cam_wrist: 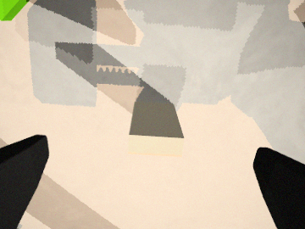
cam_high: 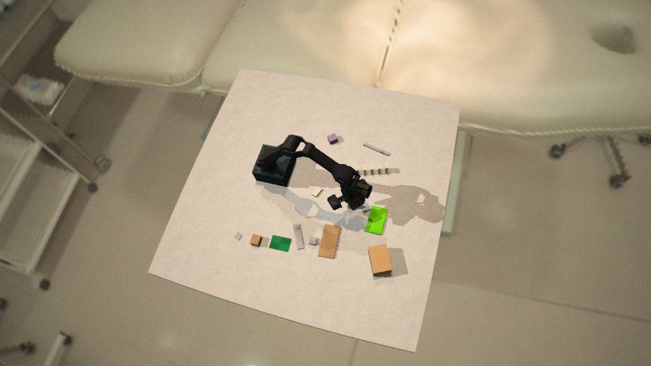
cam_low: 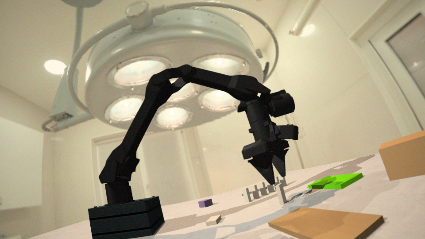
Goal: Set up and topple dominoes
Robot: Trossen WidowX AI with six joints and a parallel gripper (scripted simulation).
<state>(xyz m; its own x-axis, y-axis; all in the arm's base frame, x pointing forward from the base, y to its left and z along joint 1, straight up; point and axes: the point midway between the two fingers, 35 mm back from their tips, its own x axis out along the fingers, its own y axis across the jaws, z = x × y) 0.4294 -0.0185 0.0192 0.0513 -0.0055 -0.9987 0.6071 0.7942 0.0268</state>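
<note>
A row of several thin pale dominoes stands upright, partly behind the arm in the top view. A single domino stands upright apart from the row, nearer the exterior camera; the arm mostly hides it in the top view. A small cream block, apparently a domino, lies flat between the base and the gripper. My gripper is open and empty, pointing down, with its tips close above the single domino. In the wrist view this domino shows between the fingers.
A bright green slab lies near the single domino. A tan slab and an orange box are beyond. A purple block and a grey bar lie on the row's other side.
</note>
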